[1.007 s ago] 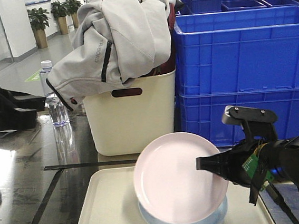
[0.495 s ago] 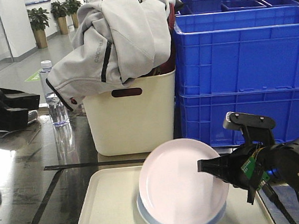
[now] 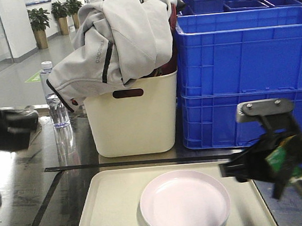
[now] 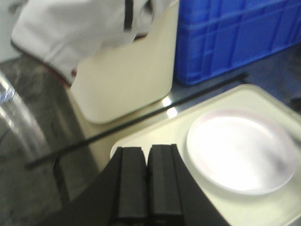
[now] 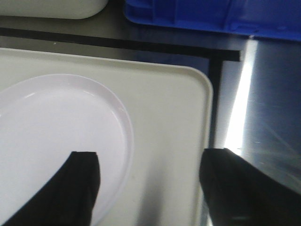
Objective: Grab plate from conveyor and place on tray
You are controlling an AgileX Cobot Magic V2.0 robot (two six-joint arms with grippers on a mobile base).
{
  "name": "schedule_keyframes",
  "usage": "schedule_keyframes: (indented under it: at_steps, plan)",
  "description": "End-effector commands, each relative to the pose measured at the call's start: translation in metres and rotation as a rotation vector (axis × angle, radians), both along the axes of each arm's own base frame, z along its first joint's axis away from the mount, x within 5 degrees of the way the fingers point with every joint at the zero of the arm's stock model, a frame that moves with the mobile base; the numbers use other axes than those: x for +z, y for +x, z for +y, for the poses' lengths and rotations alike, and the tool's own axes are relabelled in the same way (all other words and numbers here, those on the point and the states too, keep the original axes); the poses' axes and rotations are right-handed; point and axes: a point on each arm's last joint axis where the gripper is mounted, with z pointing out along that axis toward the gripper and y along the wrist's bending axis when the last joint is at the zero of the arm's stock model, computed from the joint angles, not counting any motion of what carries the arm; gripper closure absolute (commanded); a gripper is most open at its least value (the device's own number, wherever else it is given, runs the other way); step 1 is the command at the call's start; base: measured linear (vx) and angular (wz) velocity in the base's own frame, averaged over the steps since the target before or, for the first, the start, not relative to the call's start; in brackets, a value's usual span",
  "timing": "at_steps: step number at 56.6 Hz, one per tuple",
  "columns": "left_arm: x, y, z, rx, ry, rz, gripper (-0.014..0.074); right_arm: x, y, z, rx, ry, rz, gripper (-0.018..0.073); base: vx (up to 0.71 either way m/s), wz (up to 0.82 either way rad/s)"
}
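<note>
**Front view: pink plate lies flat on the tray, right fingers spread beside it**

Front-facing view shows the plate (image 3: 184,203) lying flat inside the cream tray (image 3: 105,216), right of the tray's middle; a thin pale blue edge shows under its near rim. The tray sits on the dark glossy desk (image 3: 34,177). The right gripper (image 3: 229,170) hangs just beside the plate's right edge, above the tray's right rim, holding nothing.

From the right wrist camera, its two black fingers (image 5: 77,186) stand wide apart: one tip over the plate's (image 5: 56,141) right portion, the other past the tray's (image 5: 164,132) right edge, over the shiny desk.

The left gripper (image 4: 146,181), seen from its own wrist camera, has its black fingers pressed together with nothing between them. It sits to the left of the tray, apart from the plate (image 4: 240,150).

Behind the tray stands a tall cream bin (image 3: 132,117) with a handle slot, a grey jacket (image 3: 117,36) heaped over its top. Stacked blue crates (image 3: 248,71) are to its right, and a clear water bottle (image 3: 56,98) stands to its left.
</note>
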Motion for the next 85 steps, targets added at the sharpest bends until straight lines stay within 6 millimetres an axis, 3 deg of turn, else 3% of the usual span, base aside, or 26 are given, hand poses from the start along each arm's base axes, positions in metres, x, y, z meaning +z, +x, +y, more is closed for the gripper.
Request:
schedule_keyframes:
  at_steps: [1,8,16,27,35,77,85]
  plan:
    - [0.001,-0.010,0.008,0.067,-0.011,-0.054,0.0596,0.045,-0.028,-0.017,0.010,-0.089,-0.128,0.0250,0.00,0.00]
    - [-0.033,-0.026,0.016,0.120,0.008,-0.018,0.0596,0.064,-0.073,-0.036,-0.016,-0.095,-0.187,0.0577,0.00,0.00]
    - [-0.077,-0.056,0.025,0.157,-0.034,-0.019,0.0596,0.062,-0.124,-0.051,0.012,-0.047,-0.331,0.0575,0.00,0.00]
    - [-0.127,-0.100,0.037,0.186,-0.083,-0.055,0.0596,0.024,-0.175,-0.065,0.045,-0.005,-0.440,0.0571,0.00,0.00]
    - [-0.143,-0.115,0.040,0.186,-0.084,-0.063,0.0596,0.007,-0.181,-0.068,0.047,-0.014,-0.414,0.0569,0.00,0.00]
    - [-0.143,-0.120,0.041,0.184,-0.086,-0.072,0.0596,0.007,-0.181,-0.067,0.046,-0.005,-0.420,0.0569,0.00,0.00]
    - [-0.154,-0.130,0.048,0.203,-0.076,-0.210,0.0596,0.007,-0.181,-0.067,0.046,-0.005,-0.419,0.0569,0.00,0.00]
